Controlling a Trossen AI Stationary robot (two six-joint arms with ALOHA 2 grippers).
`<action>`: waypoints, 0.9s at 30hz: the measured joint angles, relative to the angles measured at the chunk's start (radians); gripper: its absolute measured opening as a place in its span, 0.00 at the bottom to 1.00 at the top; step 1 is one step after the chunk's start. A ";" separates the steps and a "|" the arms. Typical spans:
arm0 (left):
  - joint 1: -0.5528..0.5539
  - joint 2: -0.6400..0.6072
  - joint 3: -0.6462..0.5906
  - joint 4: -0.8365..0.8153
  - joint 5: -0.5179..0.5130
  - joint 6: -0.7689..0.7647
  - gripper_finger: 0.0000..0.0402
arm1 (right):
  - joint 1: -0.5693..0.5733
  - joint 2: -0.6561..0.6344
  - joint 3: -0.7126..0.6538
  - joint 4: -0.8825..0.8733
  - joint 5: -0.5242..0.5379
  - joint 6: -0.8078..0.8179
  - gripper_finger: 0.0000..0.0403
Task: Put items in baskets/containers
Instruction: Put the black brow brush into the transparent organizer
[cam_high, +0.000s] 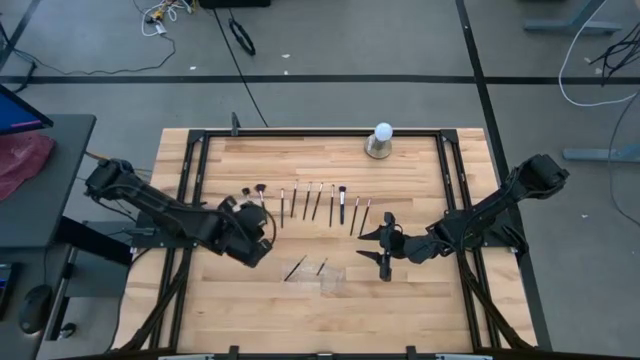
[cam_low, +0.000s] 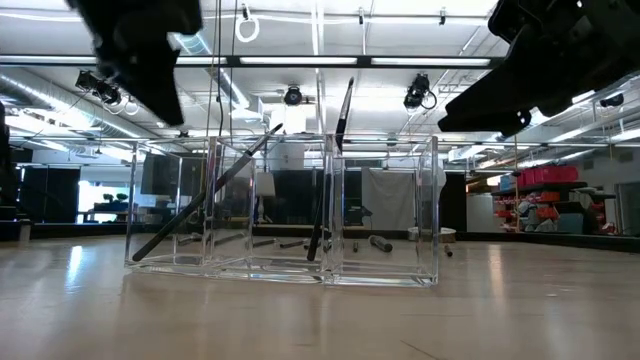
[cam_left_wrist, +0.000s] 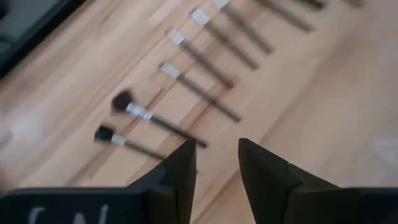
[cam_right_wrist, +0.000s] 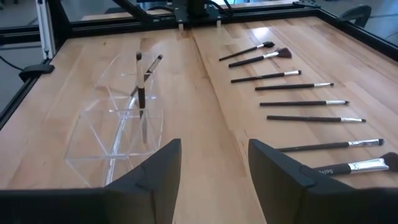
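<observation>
My left gripper (cam_left_wrist: 216, 163) moves empty, fingers apart, still well above the nearest brush (cam_left_wrist: 133, 145); my worry is nudging the fan-tipped brush (cam_left_wrist: 155, 119) beside it while closing.

Table (cam_high: 420, 300): pale wood planks, smooth, slight sheen, framed in black metal rails (cam_high: 300, 133). Clear plastic organiser (cam_low: 280, 210): glossy, see-through walls, compartments catching ceiling light. Makeup brushes (cam_right_wrist: 305, 102): thin dark matt handles, shiny silver metal ferrules, soft tufted bristles. Left gripper (cam_left_wrist: 216, 163) and right gripper (cam_right_wrist: 214, 158): fingers of matt black plastic, smooth faces. Floor beyond the table: grey, dull, concrete-looking.
</observation>
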 joint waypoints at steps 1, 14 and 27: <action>-0.003 0.000 -0.026 -0.003 -0.002 -0.042 0.33 | 0.000 0.000 0.000 0.000 0.000 0.000 0.47; 0.062 -0.001 -0.407 0.178 -0.158 -0.517 0.63 | 0.000 0.000 -0.001 0.001 0.011 -0.026 0.47; 0.254 0.074 -0.640 0.716 -0.203 -0.393 0.50 | -0.001 0.000 -0.001 0.003 0.029 -0.032 0.47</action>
